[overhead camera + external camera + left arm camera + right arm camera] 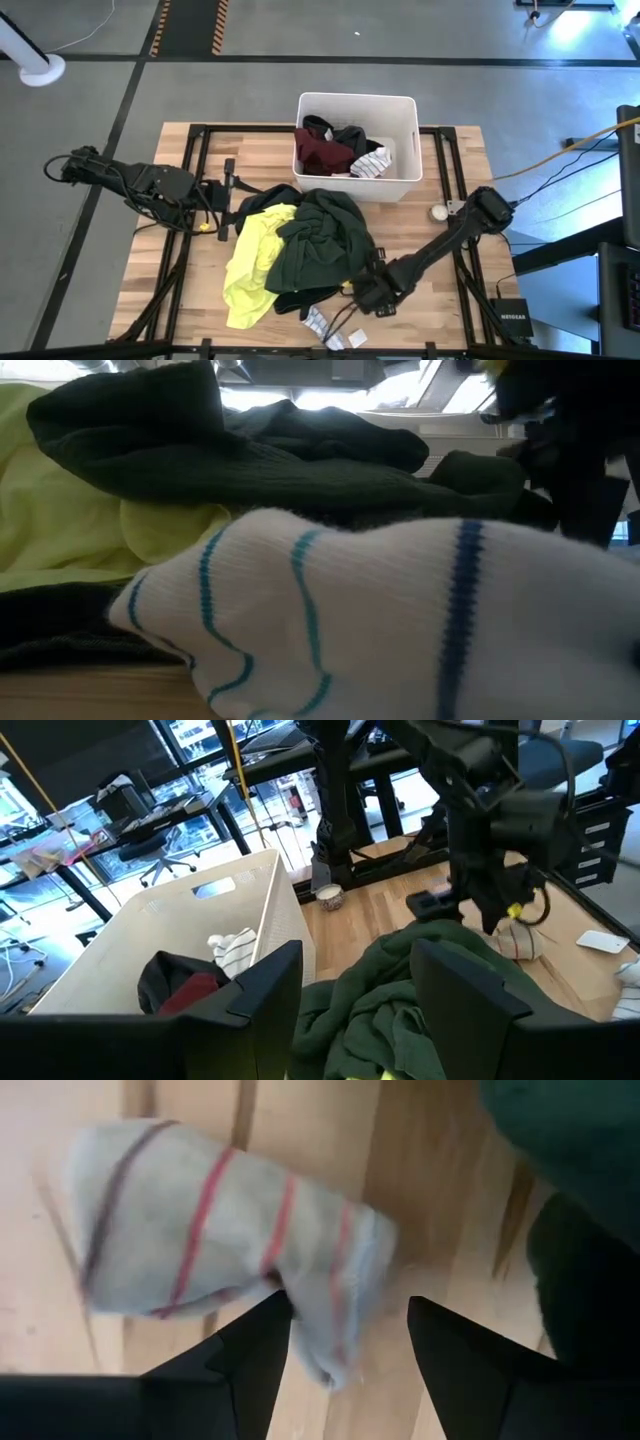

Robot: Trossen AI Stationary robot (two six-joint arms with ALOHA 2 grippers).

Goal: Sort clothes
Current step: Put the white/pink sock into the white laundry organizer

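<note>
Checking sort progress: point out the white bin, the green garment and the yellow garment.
white bin [402,110]: high view, bare inner wall near its right rim.
green garment [322,240]: high view, middle of the heap.
yellow garment [252,265]: high view, centre of the exposed fabric.

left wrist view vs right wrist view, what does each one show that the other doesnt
Only the left wrist view shows the white bin with a maroon garment and a striped piece inside, the right arm's gripper over the table, and the left gripper, open. Only the right wrist view shows up close a pale sock with red stripes on the wood, just ahead of the open right fingers. Both show the dark green garment and the wooden table.
</note>
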